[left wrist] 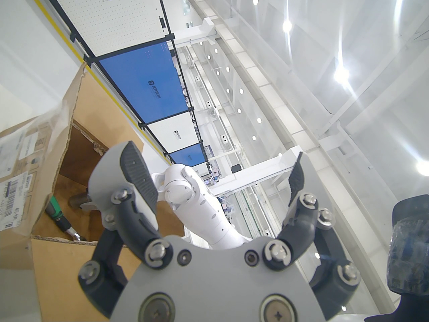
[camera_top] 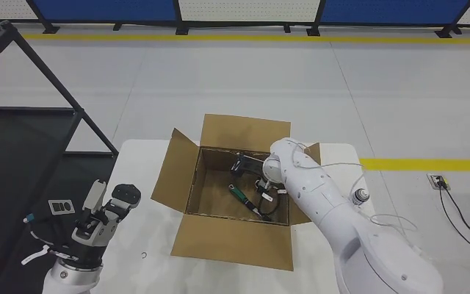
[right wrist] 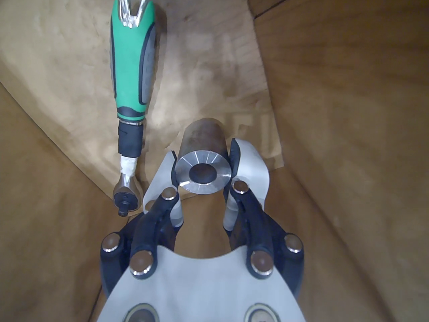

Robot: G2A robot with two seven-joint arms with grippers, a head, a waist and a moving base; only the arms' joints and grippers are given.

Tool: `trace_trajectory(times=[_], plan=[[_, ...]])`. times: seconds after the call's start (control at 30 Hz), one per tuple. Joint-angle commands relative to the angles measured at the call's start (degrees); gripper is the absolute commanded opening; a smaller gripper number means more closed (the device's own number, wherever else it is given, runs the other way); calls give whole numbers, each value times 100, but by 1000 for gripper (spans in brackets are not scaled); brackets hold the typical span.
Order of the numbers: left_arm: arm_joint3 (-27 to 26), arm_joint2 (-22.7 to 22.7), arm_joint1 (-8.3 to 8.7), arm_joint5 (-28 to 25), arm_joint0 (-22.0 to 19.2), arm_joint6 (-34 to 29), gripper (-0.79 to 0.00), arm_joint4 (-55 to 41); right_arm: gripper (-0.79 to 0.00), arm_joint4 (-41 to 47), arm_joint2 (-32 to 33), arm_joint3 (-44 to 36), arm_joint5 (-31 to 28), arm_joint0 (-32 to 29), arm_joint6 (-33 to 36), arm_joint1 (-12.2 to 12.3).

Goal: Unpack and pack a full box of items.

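Right gripper [right wrist: 203,155] fingers clamped on metal cylinder [right wrist: 201,135] inside box [camera_top: 231,242], toward far wall, ratchet [right wrist: 132,61] just beside. Cylinder likely heavy, stiff, slick (round sides may slip); mid-length hold safest. Left gripper [left wrist: 214,165] fingers apart, left of box.

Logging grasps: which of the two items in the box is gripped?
The metal cylinder, clamped by the right gripper; the green-handled ratchet lies free beside it.
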Motion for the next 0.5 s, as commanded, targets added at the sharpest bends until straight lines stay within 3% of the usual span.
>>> trace_trajectory(times=[0.0, 0.23, 0.47], plan=[[0, 0, 0, 0, 0, 0, 0, 0, -785, -68, 9, -94, 48, 34, -37, 19], [0, 0, 0, 0, 0, 0, 0, 0, -785, -305, 132, -680, 37, 142, -182, 228], [0, 0, 0, 0, 0, 0, 0, 0, -785, -545, 451, -1927, 281, -51, 75, 683]])
